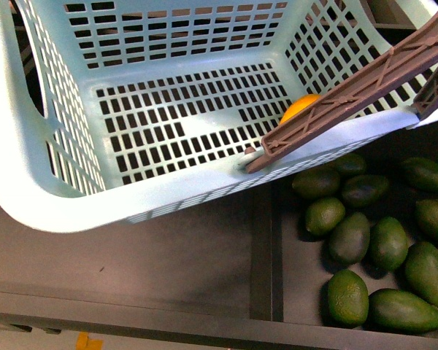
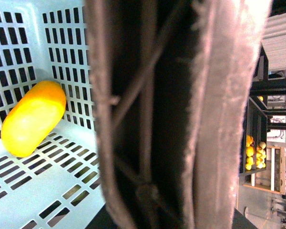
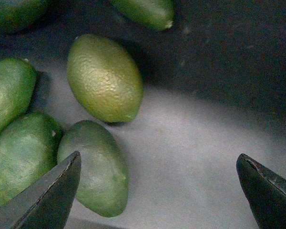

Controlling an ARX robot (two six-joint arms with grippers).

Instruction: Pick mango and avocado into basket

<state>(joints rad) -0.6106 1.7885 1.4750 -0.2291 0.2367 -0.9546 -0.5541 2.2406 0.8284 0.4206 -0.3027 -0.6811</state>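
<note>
Front view shows neither arm. It does take in the whole pale aqua basket [image 1: 168,193], its slotted lattice walls and slotted floor, with the ribbed brown handle [image 1: 365,84] lying across the right corner. Behind that handle only a sliver of the mango [image 1: 301,106] peeks out, on the basket floor near the right wall. Beside the basket, a dark bin [image 1: 301,281] holds a loose heap of avocados [image 1: 348,237], dark green and egg-shaped.

Left wrist view fills in the mango [image 2: 33,118]: a smooth, glossy yellow-orange oval lying on its side where floor meets wall, alone in the basket. The handle [image 2: 181,114] blocks the middle of this picture, rough-edged and blurred. Only the dark tips of the left claw appear, at the bottom edge on either side of the handle, so I cannot tell its state.

Right wrist view alone shows the right claw [image 3: 158,164], its dark pointed fingertips [image 3: 52,191] spread wide apart and holding nothing, above the bin's grey floor. The pebbled skin of the nearest avocado [image 3: 93,167] lies just beside one tip.
</note>
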